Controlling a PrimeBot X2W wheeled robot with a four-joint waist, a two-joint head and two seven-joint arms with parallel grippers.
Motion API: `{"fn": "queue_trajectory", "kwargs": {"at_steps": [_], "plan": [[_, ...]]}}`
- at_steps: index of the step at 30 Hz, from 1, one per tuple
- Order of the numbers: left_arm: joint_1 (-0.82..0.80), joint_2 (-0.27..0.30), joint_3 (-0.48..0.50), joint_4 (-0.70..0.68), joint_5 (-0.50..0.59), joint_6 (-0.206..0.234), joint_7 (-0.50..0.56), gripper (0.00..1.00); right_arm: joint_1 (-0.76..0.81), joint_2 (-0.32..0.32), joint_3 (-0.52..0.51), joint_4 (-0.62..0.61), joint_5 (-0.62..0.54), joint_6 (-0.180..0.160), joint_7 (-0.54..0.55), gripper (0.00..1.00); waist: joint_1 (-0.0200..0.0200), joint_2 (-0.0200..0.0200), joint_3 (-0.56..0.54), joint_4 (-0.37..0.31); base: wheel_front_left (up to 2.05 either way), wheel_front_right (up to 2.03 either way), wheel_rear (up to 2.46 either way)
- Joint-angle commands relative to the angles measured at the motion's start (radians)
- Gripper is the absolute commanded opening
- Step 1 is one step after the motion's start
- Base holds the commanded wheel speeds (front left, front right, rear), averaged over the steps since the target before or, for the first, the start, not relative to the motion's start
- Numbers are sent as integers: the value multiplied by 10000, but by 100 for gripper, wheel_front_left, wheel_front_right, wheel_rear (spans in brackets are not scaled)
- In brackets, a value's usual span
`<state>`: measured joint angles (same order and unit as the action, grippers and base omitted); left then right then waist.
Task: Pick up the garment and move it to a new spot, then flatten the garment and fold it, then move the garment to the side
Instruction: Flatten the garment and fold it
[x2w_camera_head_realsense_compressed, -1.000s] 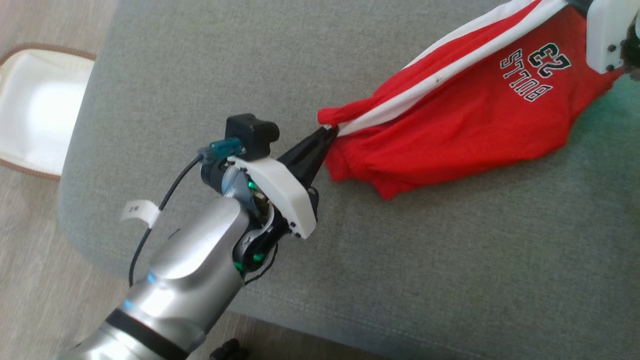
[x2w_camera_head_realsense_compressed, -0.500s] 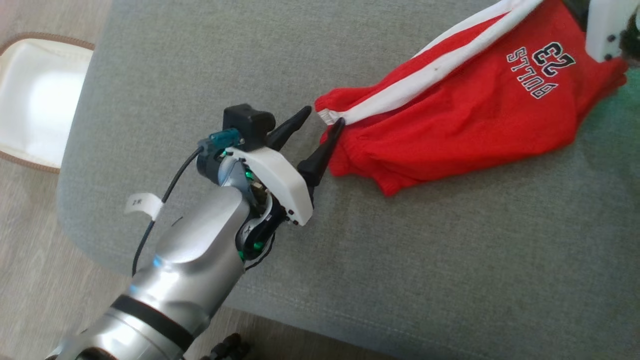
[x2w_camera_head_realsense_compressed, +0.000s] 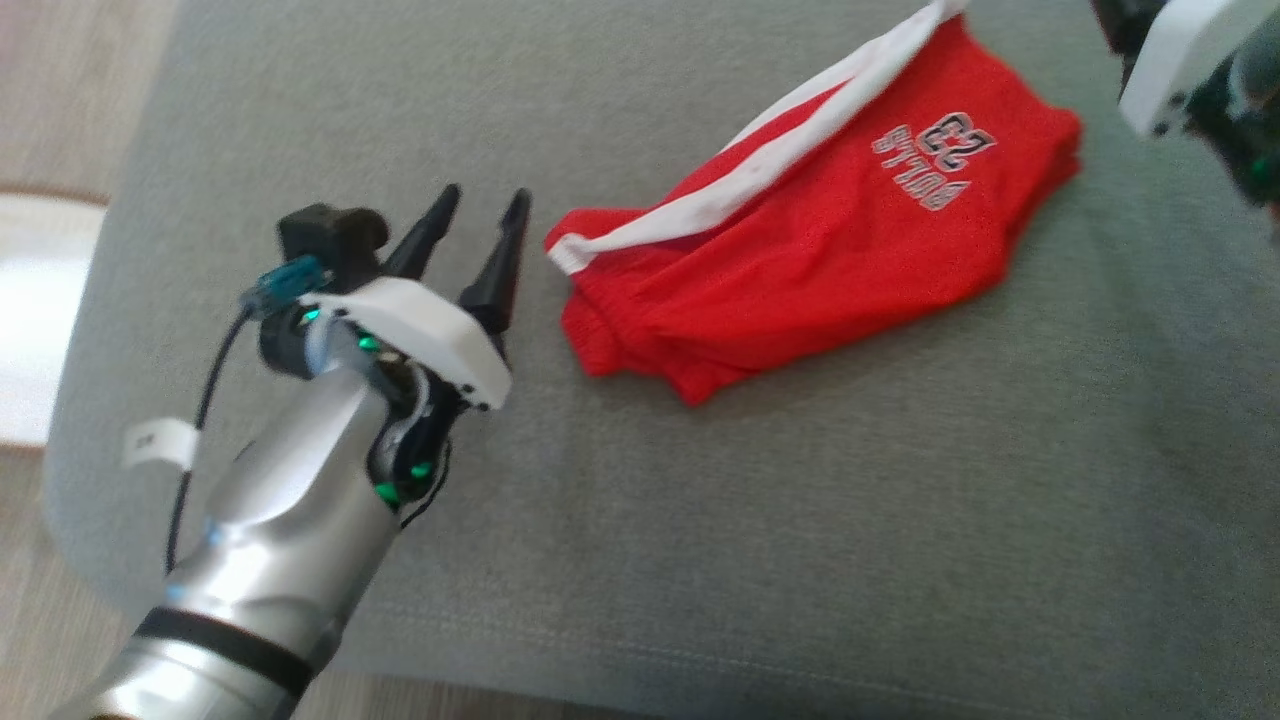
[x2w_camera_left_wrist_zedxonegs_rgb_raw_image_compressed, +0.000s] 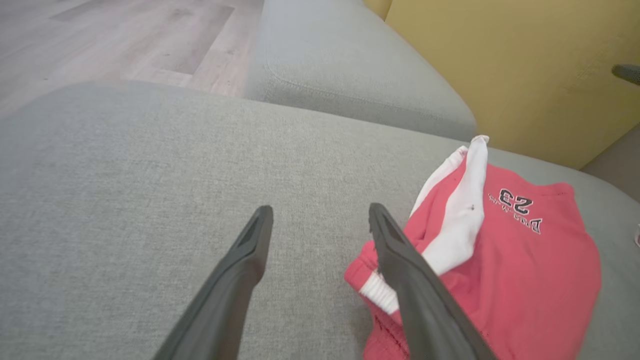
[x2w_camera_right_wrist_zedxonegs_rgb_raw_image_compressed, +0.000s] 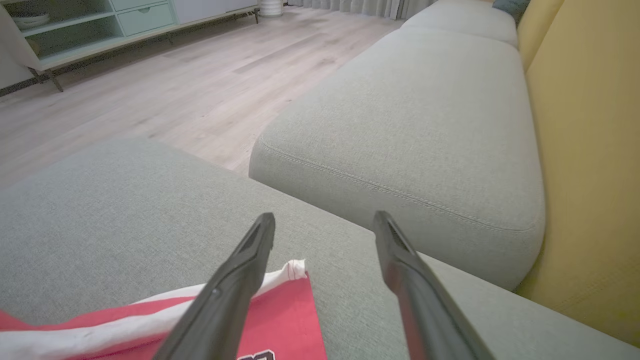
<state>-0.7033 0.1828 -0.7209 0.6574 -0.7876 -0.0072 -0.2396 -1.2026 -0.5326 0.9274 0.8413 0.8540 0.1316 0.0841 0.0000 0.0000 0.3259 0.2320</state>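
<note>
The garment (x2w_camera_head_realsense_compressed: 800, 260) is a pair of red shorts with a white side stripe and a "BULLS 23" print, lying folded on the grey sofa cushion (x2w_camera_head_realsense_compressed: 800, 520). My left gripper (x2w_camera_head_realsense_compressed: 485, 205) stands open just left of the waistband end, apart from it. In the left wrist view the garment (x2w_camera_left_wrist_zedxonegs_rgb_raw_image_compressed: 515, 260) lies to the right of the open left gripper (x2w_camera_left_wrist_zedxonegs_rgb_raw_image_compressed: 320, 215), partly behind one finger. My right gripper (x2w_camera_right_wrist_zedxonegs_rgb_raw_image_compressed: 324, 220) is open above the stripe's end (x2w_camera_right_wrist_zedxonegs_rgb_raw_image_compressed: 295, 270), holding nothing. Its white housing (x2w_camera_head_realsense_compressed: 1165, 60) shows at the head view's top right.
A second grey cushion (x2w_camera_right_wrist_zedxonegs_rgb_raw_image_compressed: 430, 115) adjoins this one, with a yellow backrest (x2w_camera_right_wrist_zedxonegs_rgb_raw_image_compressed: 585, 150) behind. Wood floor (x2w_camera_right_wrist_zedxonegs_rgb_raw_image_compressed: 175, 90) and a low cabinet (x2w_camera_right_wrist_zedxonegs_rgb_raw_image_compressed: 90, 30) lie beyond. A white-lined basket (x2w_camera_head_realsense_compressed: 30, 340) sits on the floor at left.
Both grippers have opened and let go of the garment, which now lies slack on the cushion. The left gripper has drawn back left of it. The head camera has also shifted.
</note>
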Motion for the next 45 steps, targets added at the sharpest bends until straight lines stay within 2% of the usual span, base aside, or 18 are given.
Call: {"fn": "queue_trajectory", "kwargs": {"at_steps": [1, 6, 10, 12, 15, 18, 19, 21, 25, 30, 33, 39, 45], "plan": [[14, 500, 560, -408, -60, 81, -132, 100, 432, 22, -3, -246, -15, -9, -603, 100, 0, 0, -591, -636, 0, 0, 0], [544, 899, 1302, -1249, -9, 414, -208, 100, 1073, 181, -86, -372, 77, -9, -1977, 100, 0, 0, -1288, -1358, 0, 0, 0], [1271, 992, 2393, -2512, 244, 857, -217, 100, 1594, 302, -91, -537, -160, -9, -2889, 100, 0, 0, -1697, -1833, 0, 0, 0], [1726, 986, 2699, -3201, 673, 879, -218, 100, 1928, 403, -261, -646, -254, -9, -3191, 100, 0, 0, -1882, -1999, 0, 0, 0], [2510, 924, 3082, -3866, 1321, 1039, -219, 100, 2521, 581, -710, -906, -535, -9, -3406, 100, 0, 0, -2135, -2256, 0, 0, 0], [3313, 594, 3655, -4329, 1596, 1198, -220, 100, 3404, 879, -1702, -1375, -529, -9, -3449, 100, 0, 0, -2359, -2485, 0, 0, 0], [3313, 594, 3655, -4329, 1596, 1198, -220, 100, 3404, 879, -1702, -1375, -529, -9, -3449, 100, 0, 0, -2359, -2485, 0, 0, 0], [3752, 445, 3932, -4572, 1895, 1181, -220, 100, 4064, 961, -2473, -1914, -918, -9, -3453, 100, 0, 0, -2467, -2614, 0, 0, 0], [4549, 103, 4258, -4910, 2647, 1040, -221, 100, 5699, 1228, -4085, -3075, -2371, -9, -3455, 100, 0, 0, -2684, -2794, 0, 0, 0], [5523, -507, 4802, -5287, 3350, 812, -221, 100, 7867, 2128, -5908, -4590, -4396, -9, -3457, 100, 0, 0, -2845, -2928, 0, 0, 0], [5959, -662, 4920, -5284, 4093, 760, -221, 100, 8875, 2794, -6708, -5263, -5169, -9, -3457, 100, 0, 0, -2841, -2933, 0, 0, 0], [6253, -998, 5090, -5185, 4843, 394, -221, 100, 9909, 3592, -7434, -5832, -6092, -9, -3457, 100, 0, 0, -2820, -2840, 0, 0, 0], [6257, -1234, 5527, -5245, 5044, 165, -221, 100, 10199, 3789, -7558, -5852, -6199, -9, -3406, 100, 0, 0, -2791, -2672, 0, 0, 0]]}}
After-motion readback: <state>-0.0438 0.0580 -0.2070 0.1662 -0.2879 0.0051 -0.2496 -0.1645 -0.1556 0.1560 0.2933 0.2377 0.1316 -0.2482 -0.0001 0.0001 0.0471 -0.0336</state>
